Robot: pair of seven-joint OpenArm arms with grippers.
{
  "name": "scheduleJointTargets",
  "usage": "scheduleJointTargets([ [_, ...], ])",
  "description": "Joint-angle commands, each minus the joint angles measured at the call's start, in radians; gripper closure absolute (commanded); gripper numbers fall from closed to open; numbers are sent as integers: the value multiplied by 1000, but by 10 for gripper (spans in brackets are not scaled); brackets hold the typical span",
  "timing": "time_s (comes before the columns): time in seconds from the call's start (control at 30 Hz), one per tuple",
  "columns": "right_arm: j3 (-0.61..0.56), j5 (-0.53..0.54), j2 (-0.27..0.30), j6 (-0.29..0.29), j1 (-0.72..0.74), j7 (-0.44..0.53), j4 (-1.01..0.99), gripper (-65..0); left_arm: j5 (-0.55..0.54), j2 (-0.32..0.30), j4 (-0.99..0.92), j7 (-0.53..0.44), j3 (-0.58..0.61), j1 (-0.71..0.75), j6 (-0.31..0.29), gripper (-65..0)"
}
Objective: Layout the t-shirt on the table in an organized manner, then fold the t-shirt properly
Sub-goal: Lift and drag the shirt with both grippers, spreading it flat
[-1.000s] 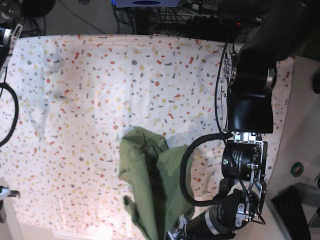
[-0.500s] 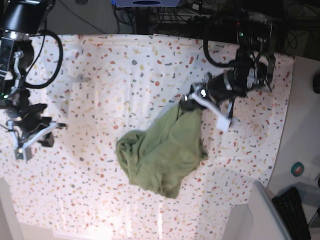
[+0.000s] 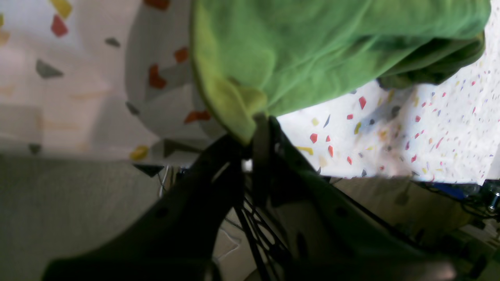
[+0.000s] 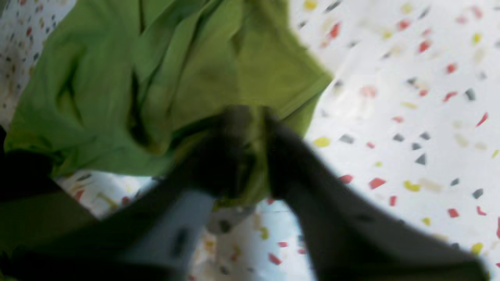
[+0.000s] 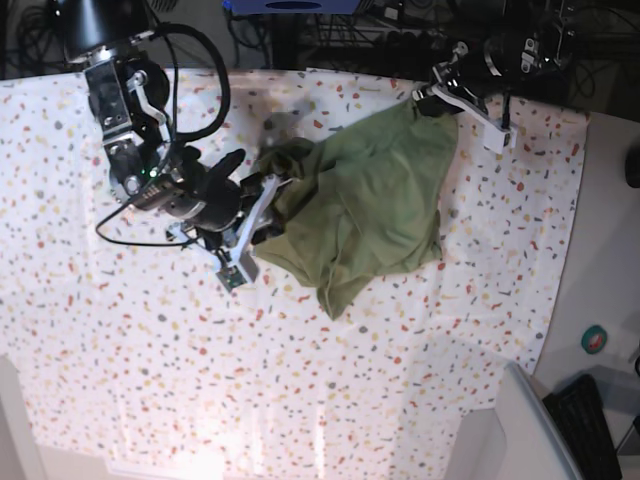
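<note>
Between the left gripper's jaws, the t-shirt (image 5: 365, 205), edge pinched.

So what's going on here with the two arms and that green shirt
A two-armed robot is working an olive-green t-shirt on the speckled table. The left gripper is shut on one edge of the shirt, near the table's far side. The right gripper is at the opposite side, over the fabric, though that view is blurred, so whether it has a grip is unclear. The shirt is bunched and wrinkled between them, not yet laid flat, and no fold has been made.
</note>
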Motion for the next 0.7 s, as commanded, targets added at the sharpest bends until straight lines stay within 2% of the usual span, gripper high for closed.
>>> scheduleJointTargets([
  [0.0, -21, 23, -1, -4, -24, 23, 68, -240, -11, -7, 18, -8, 0, 0, -10, 0],
  [0.03, -37, 23, -3, -4, -57, 37, 117, -285, -11, -7, 18, -8, 3, 0, -10, 0],
  [0.07, -53, 21, -3, -4, -84, 44, 157, -300, -11, -6, 18, -8, 3, -1, -10, 0],
  [0.17, -133, 20, 3, -4, -109, 40, 181, -303, -11, -6, 18, -8, -1, -1, -10, 0],
  [0.23, -183, 18, 5, -4, -89, 44, 117, -305, -11, -7, 18, -8, -5, -1, -10, 0],
  [0.37, -199, 18, -1, -9, -61, 67, -1, -299, -11, -7, 23, -8, -5, -1, -10, 0],
  [0.43, -179, 18, 5, -58, -69, 126, -7, -299, -11, -7, 23, -8, -5, -1, -10, 0],
  [0.57, -177, 18, 42, -205, -106, 222, 2, -300, -11, -7, 23, -8, -5, -1, -12, 0],
  [0.6, -177, 20, 43, -223, -106, 236, -1, -305, -11, -7, 23, -8, -5, -1, -12, 0],
  [0.67, -175, 20, 40, -225, -103, 247, -29, -305, -11, -7, 24, -8, -5, -1, -12, 0],
])
